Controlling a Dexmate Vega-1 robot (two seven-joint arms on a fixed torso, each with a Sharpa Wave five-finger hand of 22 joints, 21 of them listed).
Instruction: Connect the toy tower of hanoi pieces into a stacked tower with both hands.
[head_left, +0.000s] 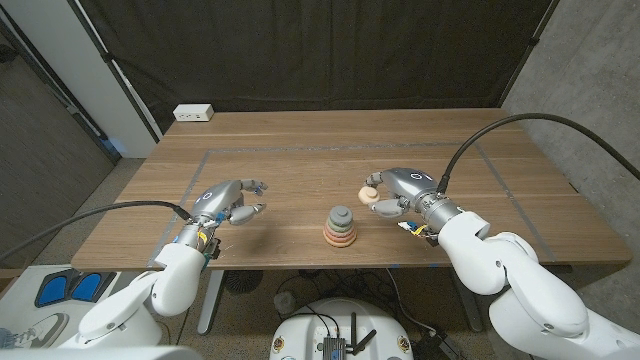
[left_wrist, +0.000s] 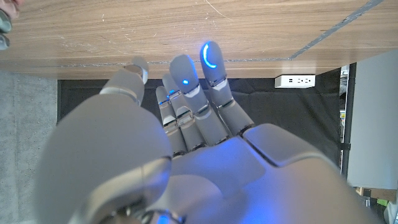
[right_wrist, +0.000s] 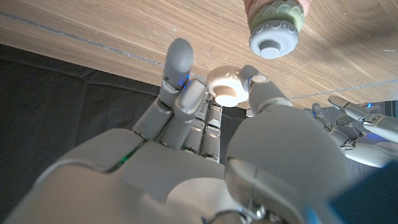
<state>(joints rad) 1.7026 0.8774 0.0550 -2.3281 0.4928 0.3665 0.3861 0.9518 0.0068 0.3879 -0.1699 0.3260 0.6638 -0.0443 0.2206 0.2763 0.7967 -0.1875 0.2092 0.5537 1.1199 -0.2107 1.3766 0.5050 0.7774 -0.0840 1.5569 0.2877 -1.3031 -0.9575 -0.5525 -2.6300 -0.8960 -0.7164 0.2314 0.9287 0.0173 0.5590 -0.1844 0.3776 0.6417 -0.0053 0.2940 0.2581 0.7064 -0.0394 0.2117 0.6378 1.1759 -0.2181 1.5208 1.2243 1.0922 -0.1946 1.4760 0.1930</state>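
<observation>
A partly stacked tower (head_left: 340, 228) stands at the table's front middle: pink and orange rings below, a green ring, and a grey piece on top. It also shows in the right wrist view as the tower (right_wrist: 276, 28). My right hand (head_left: 398, 193) hovers just right of and behind it, pinching a small round cream piece (head_left: 368, 192) between thumb and fingers; the cream piece (right_wrist: 226, 88) sits at my fingertips. My left hand (head_left: 230, 202) waits left of the tower, holding nothing, with its fingers (left_wrist: 186, 87) loosely curled.
A white power strip (head_left: 194, 113) lies at the table's far left corner. Thin tape lines (head_left: 300, 150) mark a rectangle on the wooden table (head_left: 300, 180). The table's front edge runs close below the tower and both hands.
</observation>
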